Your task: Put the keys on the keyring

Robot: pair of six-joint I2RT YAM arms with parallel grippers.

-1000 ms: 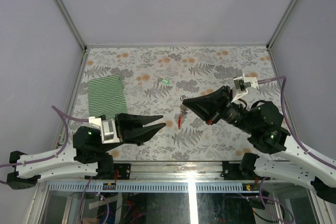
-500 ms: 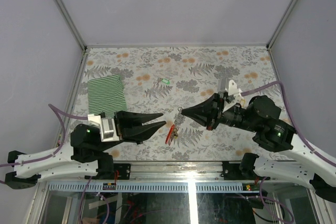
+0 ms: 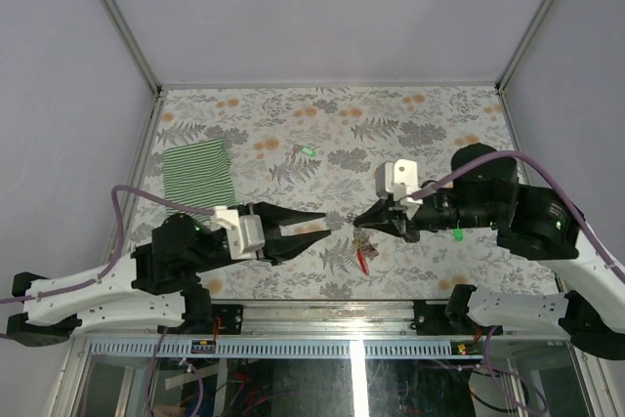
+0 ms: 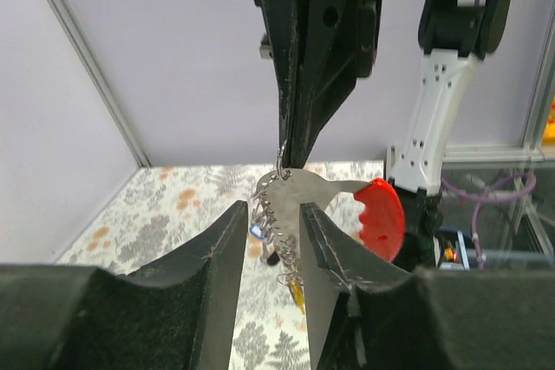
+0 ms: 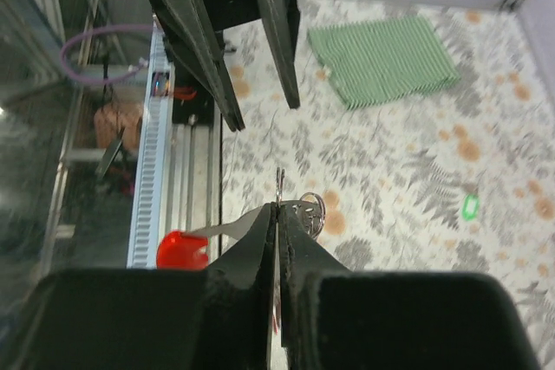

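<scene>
**Hanging keyring [image 4: 303, 188] sits between 2 gripper tips**

By the near edge, mid worktop [image 3: 244, 104]. The right gripper [image 3: 358, 219] is clenched on the keyring's top. Strip and red loop hang toward the near edge, off the surface. The left gripper [image 3: 326, 224] is released, tips just beside the keyring and aimed straight at it. 1 green key [image 3: 307, 151] lies loose toward the far edge, well apart. Left arm looks slightly nearer to it.

keys [image 3: 365, 239] under the right gripper [image 3: 357, 220] too small to count, keyring [image 5: 180, 249] partly behind a finger [image 5: 247, 257], far green key [image 3: 307, 151] a mere speck, right arm [image 3: 547, 227] cut off at the edge
</scene>
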